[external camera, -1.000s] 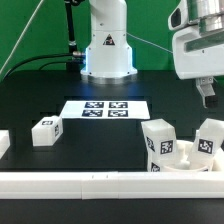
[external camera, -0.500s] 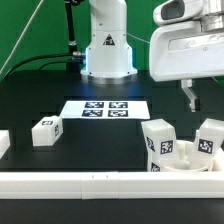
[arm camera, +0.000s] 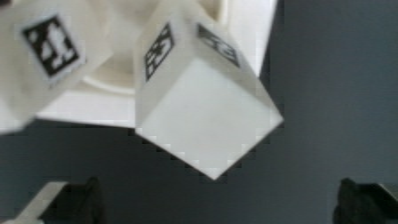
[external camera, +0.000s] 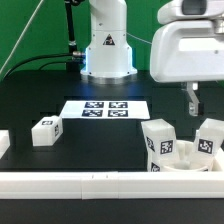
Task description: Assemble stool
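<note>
While the matte black counter [external camera: 30, 112] eats up most of the exterior view, the biggest thing on it is the glossy white robot arm [external camera: 105, 40]. Its rounded base sits at the back and its boxy white wrist housing hangs over the exterior view's right.

Along the near edge runs the long white rail [external camera: 100, 182], smooth and dead straight. The thin flat white marker board [external camera: 105, 108] lies mid-counter in front of the base, printed with black-and-white square tags.

Stool bits next. The low round white plastic seat disc [external camera: 186, 166] sits at the exterior view's right, just behind the rail, and I only catch a curved sliver of it. Two blocky white plastic legs flank it, the inner leg [external camera: 158, 145] and the outer leg [external camera: 210, 140]. Both are angular, tagged and tilted, but I can't tell if they touch the disc. The lone leg [external camera: 45, 131], same chunky shape, sits over on the exterior view's left, well apart from the rest. A white block [external camera: 3, 143] at that edge is cut off, so no idea what it is.

The gripper [external camera: 190, 102] hangs above the two flanking legs, jaws spread wide, holding nothing. In the wrist view the dark fingertips [arm camera: 71, 200] sit far apart, with one of those legs pointing a sharp corner toward the gap, not touching.
</note>
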You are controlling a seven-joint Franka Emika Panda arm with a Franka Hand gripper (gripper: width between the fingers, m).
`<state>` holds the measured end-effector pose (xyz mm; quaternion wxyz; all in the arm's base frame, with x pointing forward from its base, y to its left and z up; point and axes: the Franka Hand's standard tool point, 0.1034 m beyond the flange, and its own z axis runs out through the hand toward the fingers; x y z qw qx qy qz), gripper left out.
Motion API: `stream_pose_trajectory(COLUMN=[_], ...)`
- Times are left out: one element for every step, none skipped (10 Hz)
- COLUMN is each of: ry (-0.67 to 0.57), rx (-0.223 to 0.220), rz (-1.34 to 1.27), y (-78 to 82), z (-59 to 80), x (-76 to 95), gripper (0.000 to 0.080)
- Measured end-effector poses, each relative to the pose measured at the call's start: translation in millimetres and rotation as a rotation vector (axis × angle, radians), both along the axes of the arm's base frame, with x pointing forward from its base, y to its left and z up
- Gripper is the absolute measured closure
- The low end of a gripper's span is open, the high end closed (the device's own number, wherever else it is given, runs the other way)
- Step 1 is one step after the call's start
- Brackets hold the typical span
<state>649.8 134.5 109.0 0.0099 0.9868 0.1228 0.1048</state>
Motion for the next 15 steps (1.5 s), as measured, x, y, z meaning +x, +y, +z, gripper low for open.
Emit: stream_pose_trajectory(ry=[0.006, -0.013, -0.011, -0.01, -0.008, 0.01, 0.111, 0.192, 0.205, 0.206, 0.189, 0.182, 0.178, 0.174, 0.175], rx=[-0.02, -0.026, -0.052, -0.073, -0.099, -0.112, -0.126, -0.14, -0.156, -0.169, -0.169, -0.17, -0.173, -0.175, -0.175], rz=[0.082, 0.109, 0.164, 0.211, 0.275, 0.31, 0.389, 0.455, 0.517, 0.564, 0.578, 0.562, 0.553, 0.547, 0.534], y=[-3.1, -10.2, -13.5, -15.3, -18.3, -20.0, -20.2, -16.8, -10.1, -1.6, 6.2, 4.2, -2.4, -3.9, -4.1], z=[2.1, 6.4, 5.6, 5.4, 5.4, 3.3, -4.1, -5.9, -8.9, -14.2, -18.1, -20.8, -26.0, -30.6, -32.3], x=[1.6, 3.7, 3.3, 3.6, 4.1, 1.9, -8.4, -9.7, -6.1, -9.0, -9.9, -8.7, -7.2, -7.8, -8.8], gripper=[0.0151, 0.0151, 0.0151, 0.0151, 0.0151, 0.0151, 0.0151, 0.0151, 0.0151, 0.0151, 0.0151, 0.0151, 0.0151, 0.0151, 0.0151])
